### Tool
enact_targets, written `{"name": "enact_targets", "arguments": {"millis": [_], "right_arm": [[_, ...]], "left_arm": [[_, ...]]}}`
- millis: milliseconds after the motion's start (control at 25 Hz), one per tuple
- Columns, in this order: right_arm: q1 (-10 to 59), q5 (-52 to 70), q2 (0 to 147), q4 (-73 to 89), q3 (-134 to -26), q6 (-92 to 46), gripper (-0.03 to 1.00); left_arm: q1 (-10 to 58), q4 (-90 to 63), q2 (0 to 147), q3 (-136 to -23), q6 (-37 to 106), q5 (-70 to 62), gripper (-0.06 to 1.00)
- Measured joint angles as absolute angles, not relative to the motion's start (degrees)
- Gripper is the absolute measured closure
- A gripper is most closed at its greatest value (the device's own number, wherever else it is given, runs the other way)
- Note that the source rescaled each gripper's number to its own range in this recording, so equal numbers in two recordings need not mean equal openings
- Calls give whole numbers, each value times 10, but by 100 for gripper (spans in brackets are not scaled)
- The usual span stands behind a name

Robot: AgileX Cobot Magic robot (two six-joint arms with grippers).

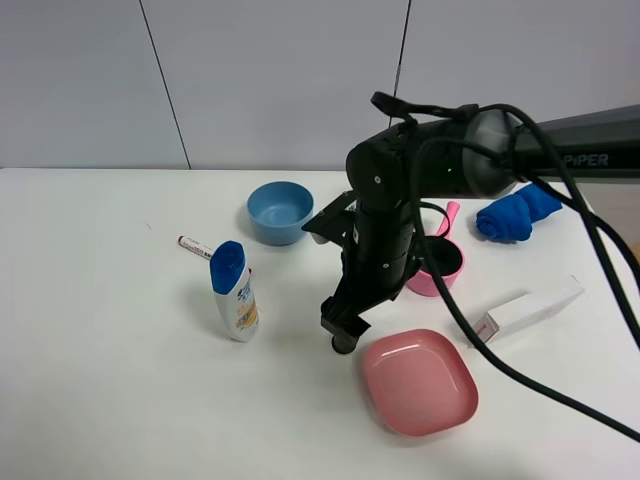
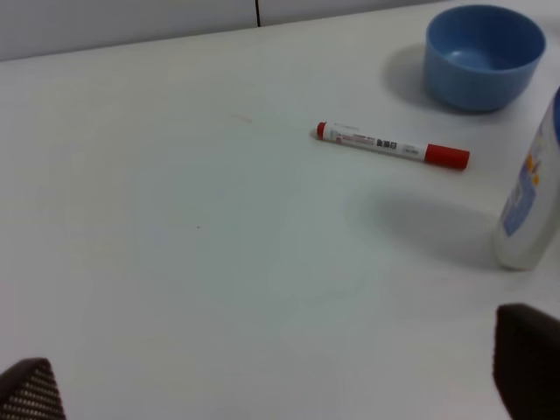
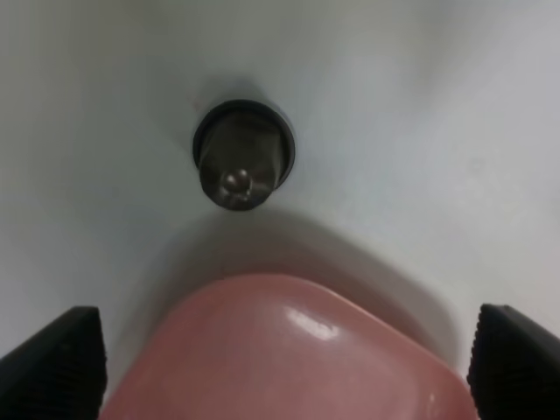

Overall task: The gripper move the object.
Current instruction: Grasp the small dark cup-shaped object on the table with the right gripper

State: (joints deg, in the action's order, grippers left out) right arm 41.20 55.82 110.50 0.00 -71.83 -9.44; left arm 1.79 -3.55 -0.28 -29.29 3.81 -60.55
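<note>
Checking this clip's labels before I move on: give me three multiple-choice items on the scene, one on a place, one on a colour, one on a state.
1. Where does the small grey capsule lie?
A. On the pink plate
B. On the table, beside the pink plate
C. On top of the white bottle

2. What colour is the white bottle's cap?
A. Red
B. Green
C. Blue

3. How is the right gripper?
A. Open, holding nothing
B. Shut on the capsule
C. Shut on the bottle

Answers:
1 B: the right wrist view shows it on bare white table just past the plate's rim.
2 C: the exterior high view shows a blue cap.
3 A: its fingertips stand wide apart and the capsule lies ahead of them, untouched.
</note>
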Motion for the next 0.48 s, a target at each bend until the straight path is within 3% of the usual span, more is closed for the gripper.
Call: {"name": "enact_targets", "arguments": {"millis": [480], "right_arm": [[429, 507, 1145, -34, -718, -94, 22]], "left_arm": [[18, -35, -3, -293, 38, -606, -6]]}}
